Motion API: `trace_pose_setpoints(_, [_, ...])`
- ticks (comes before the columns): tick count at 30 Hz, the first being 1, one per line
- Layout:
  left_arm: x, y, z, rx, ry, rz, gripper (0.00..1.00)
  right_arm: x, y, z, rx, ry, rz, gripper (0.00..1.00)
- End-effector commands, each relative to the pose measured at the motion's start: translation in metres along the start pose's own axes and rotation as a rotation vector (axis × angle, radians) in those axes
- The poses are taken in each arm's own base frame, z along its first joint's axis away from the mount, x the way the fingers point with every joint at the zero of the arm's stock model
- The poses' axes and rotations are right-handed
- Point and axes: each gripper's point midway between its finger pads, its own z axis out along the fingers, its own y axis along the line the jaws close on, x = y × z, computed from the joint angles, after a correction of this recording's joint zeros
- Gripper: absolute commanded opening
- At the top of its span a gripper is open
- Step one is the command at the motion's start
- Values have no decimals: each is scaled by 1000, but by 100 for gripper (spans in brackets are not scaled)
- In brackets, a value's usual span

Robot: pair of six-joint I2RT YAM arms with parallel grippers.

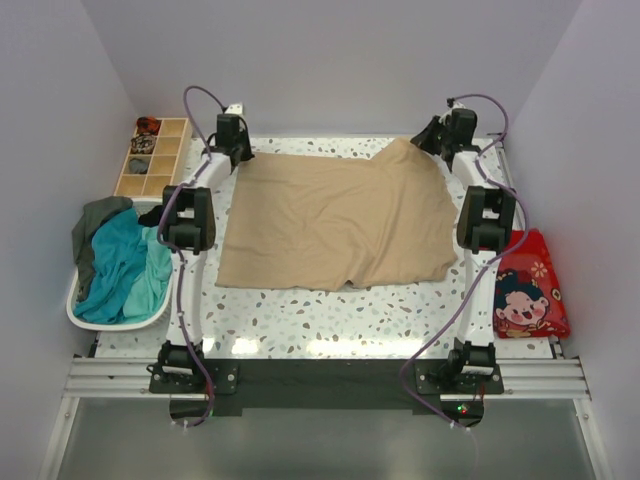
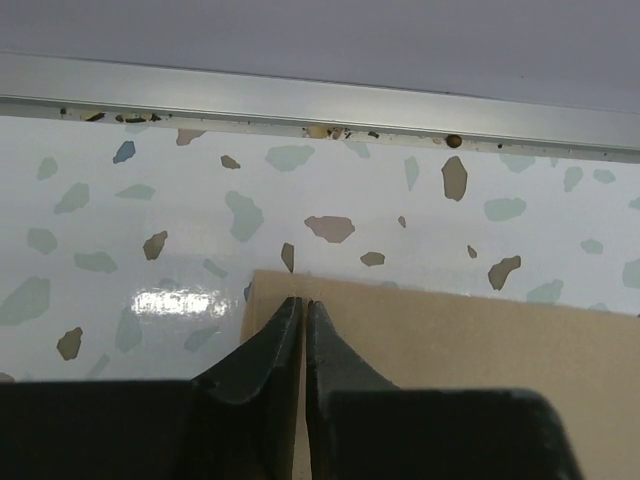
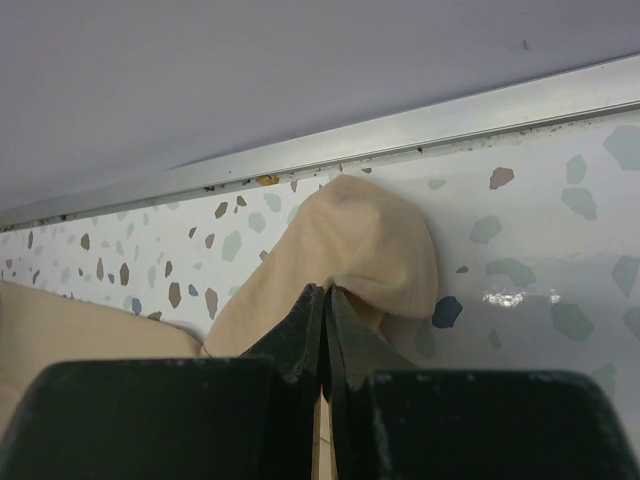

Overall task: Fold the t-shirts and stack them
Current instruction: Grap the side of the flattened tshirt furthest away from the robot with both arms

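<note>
A large sandy-beige t-shirt [image 1: 335, 220] lies spread on the speckled table. My left gripper [image 1: 237, 152] is at its far left corner, shut on the beige cloth [image 2: 450, 350], with the corner just past the fingertips. My right gripper [image 1: 432, 140] is at the far right corner, shut on a bunched fold of the beige shirt [image 3: 370, 245] lifted a little off the table. A teal t-shirt [image 1: 125, 265] and a dark grey-green t-shirt [image 1: 95, 225] lie crumpled in the white basket at the left.
The white basket [image 1: 150, 312] stands at the table's left edge. A wooden compartment tray [image 1: 152, 157] with small items is at the far left. A red cartoon-printed cushion [image 1: 528, 283] lies at the right. A metal rail [image 2: 320, 100] runs along the table's far edge.
</note>
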Motion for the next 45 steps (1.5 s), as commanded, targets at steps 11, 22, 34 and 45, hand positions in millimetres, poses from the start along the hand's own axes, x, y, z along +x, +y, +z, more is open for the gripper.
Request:
trace_pose_setpoints(11, [-12, -1, -11, 28, -32, 16, 0, -15, 49, -22, -237, -17, -13, 0])
trace_pose_setpoints(22, [-37, 12, -32, -23, -113, 4, 51, -11, 52, -30, -247, 1, -27, 0])
trace_pose_setpoints(34, [-14, 13, -11, 0, -42, -20, 71, -1, 44, -23, -234, 24, -14, 0])
trace_pose_setpoints(45, [-5, 6, -3, 34, 10, -35, 69, 0, 42, -18, -228, 31, -12, 0])
